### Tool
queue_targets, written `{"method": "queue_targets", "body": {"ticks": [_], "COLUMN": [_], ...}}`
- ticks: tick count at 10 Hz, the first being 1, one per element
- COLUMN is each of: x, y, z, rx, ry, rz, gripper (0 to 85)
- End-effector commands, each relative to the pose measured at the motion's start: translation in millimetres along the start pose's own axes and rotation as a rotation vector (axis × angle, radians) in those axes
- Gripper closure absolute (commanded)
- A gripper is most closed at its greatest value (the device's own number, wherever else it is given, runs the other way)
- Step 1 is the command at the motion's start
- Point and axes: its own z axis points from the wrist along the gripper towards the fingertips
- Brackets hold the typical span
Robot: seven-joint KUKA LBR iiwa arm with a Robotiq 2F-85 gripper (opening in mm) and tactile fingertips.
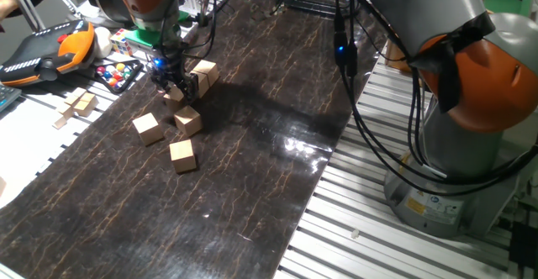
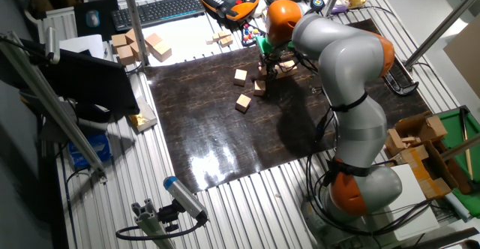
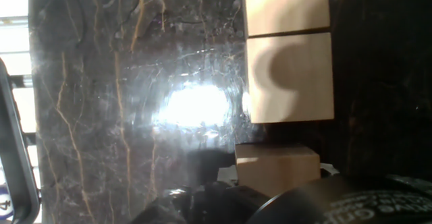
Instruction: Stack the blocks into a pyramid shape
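The gripper (image 1: 176,84) hangs low over the far end of the dark marbled mat (image 1: 252,170) on the counter (image 1: 395,245), its black fingers down among a cluster of blocks. The fingers are most likely pinching a block; the hand view shows one between them. That view shows two blocks (image 3: 289,52) touching edge to edge in a row, and a third block (image 3: 277,166) just beside them near the camera.

In one fixed view, a block (image 1: 206,71) sits just behind the gripper, touching the cluster. Three more lie loose and apart toward the near side: one block (image 1: 188,119) nearest the gripper, another (image 1: 148,128) beside it, and a third (image 1: 182,155) a little farther out.

Off the mat's edge lie paler flat wooden pieces (image 1: 80,105), a tray of coloured balls (image 1: 118,73), and an orange-and-black teach pendant (image 1: 46,50).
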Motion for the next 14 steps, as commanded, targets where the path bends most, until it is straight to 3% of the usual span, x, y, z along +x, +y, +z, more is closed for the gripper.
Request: {"method": "queue_targets", "body": {"ticks": [1,7,14], "x": [-1.0,-11.3,-15.0], "y": [-1.0,-8.5,-8.8], "z": [-0.9,-1.9,0.0], "rx": [0.002,0.0,0.003], "ry": [0.001,-0.002,0.008], "rz": [-0.002,-0.034,-0.038], "gripper": [84.3,84.3,84.3]}}
